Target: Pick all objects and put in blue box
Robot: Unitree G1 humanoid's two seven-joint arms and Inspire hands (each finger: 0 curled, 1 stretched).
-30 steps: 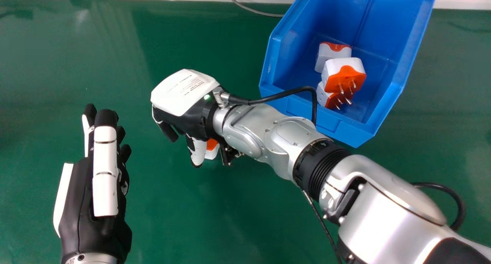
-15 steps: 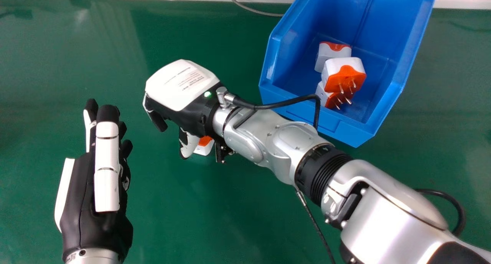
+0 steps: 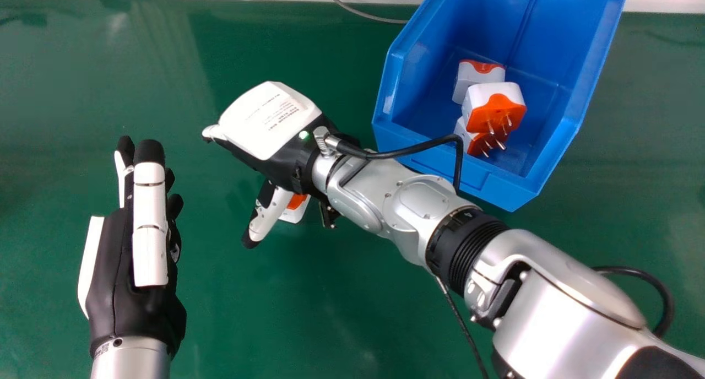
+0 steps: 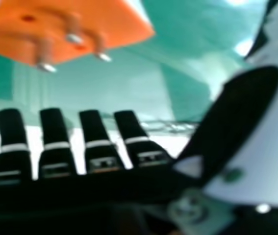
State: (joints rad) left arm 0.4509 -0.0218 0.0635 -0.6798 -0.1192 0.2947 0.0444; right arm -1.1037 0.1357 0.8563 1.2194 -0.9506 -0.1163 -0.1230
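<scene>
Visibly, 3 plug pins [image 4: 74, 36] (hand view).

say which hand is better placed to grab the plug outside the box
Right, I'd say: the right hand is open and close to the plug, and nearer the blue box than the left hand.

glossy blue plastic box [image 3: 495, 186], shiny metal plug prongs [image 4: 74, 37]
</scene>
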